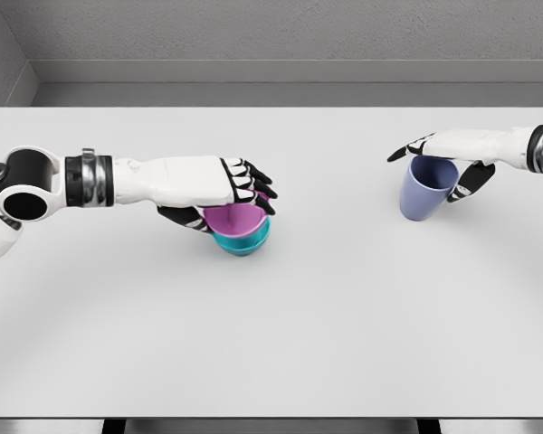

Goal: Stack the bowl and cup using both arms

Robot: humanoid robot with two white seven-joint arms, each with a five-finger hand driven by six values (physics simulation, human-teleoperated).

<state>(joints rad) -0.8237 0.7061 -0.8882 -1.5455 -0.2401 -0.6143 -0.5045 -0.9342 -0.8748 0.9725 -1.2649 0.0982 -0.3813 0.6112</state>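
A purple bowl (235,218) sits nested inside a teal bowl (245,242) near the middle of the white table (344,316). My left hand (244,194) lies over the purple bowl, fingers across its far rim and thumb under the near side, shut on it. At the right, a lavender-blue cup (425,188) hangs tilted, its open top toward the hand. My right hand (448,167) grips the cup at its rim, fingers curled around the top, thumb pointing left.
A grey wall (271,36) rises behind the table's far edge. The table's front edge runs along the bottom of the view.
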